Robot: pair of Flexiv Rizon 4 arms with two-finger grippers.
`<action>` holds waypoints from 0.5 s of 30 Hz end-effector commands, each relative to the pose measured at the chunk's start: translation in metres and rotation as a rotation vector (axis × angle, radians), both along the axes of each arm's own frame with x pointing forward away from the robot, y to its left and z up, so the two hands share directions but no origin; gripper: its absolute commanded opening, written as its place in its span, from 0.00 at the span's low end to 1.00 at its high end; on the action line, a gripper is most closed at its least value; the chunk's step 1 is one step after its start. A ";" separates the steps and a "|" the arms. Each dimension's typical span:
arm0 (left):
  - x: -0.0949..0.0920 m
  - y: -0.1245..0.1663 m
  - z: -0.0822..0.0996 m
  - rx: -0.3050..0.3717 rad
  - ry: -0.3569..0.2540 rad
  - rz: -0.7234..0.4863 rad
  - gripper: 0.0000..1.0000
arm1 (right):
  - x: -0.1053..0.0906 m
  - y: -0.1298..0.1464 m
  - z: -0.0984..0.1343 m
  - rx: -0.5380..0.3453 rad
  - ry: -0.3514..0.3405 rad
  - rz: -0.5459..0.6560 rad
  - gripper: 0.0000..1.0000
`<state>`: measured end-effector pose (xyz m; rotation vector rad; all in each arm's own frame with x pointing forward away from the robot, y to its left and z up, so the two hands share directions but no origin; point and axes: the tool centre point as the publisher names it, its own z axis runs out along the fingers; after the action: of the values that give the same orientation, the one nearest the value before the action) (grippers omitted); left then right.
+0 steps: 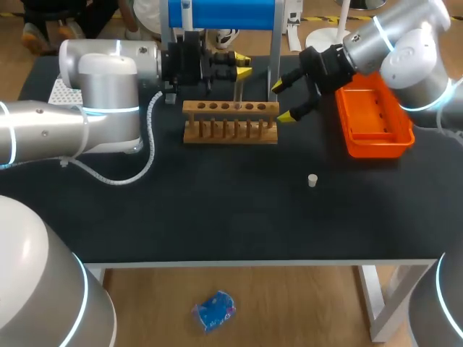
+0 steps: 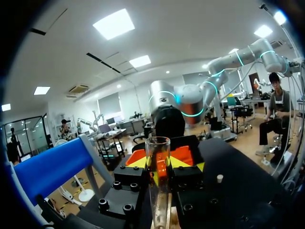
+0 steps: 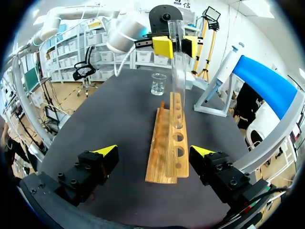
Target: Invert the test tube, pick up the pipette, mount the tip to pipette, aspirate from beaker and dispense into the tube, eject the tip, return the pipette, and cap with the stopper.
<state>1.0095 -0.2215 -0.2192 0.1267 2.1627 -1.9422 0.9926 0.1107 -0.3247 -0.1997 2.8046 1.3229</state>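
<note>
Two robot arms work over a black table [image 1: 217, 210]. Seen from above, a wooden test tube rack [image 1: 230, 121] stands just toward 12 o'clock from the table's centre.

The left gripper [image 1: 240, 67] comes in from 9 o'clock and hangs over the rack, its yellow-tipped fingers clamped on the upper part of a clear glass test tube [image 1: 236, 88]. The tube is upright. Its lower end reaches a hole in the rack's top board; whether it sits inside the hole cannot be told. In the left wrist view the tube [image 2: 158, 181] rises between the left gripper's [image 2: 159, 164] fingers, with its open rim ahead of them.

The right gripper [image 1: 283, 100] hovers at 3 o'clock of the rack, just beside its end, fingers spread wide and holding nothing. Its own camera looks along the rack [image 3: 169, 143].

A small white stopper [image 1: 312, 180] lies alone at 4 o'clock of the rack, well apart from it. An orange tray [image 1: 362, 141] sits at the table's 2 o'clock.

In the right wrist view a glass beaker [image 3: 158, 84] stands beyond the rack's far end, and a white pipette [image 3: 224, 71] hangs on a blue-topped stand [image 3: 267, 81] beside the rack.
</note>
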 end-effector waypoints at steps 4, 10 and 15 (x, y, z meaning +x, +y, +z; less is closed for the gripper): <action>0.010 -0.001 -0.009 -0.004 0.010 -0.009 0.00 | 0.001 0.000 -0.001 -0.001 0.000 0.001 1.00; 0.015 0.000 -0.020 0.001 0.026 -0.003 0.00 | 0.001 0.000 -0.001 -0.001 0.000 0.001 1.00; 0.018 0.001 -0.030 -0.005 0.050 0.002 0.00 | 0.001 0.000 -0.001 -0.001 0.000 0.001 1.00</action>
<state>1.0220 -0.2193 -0.2440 0.0652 2.1886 -1.9587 0.9927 0.1108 -0.3248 -0.1997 2.8046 1.3232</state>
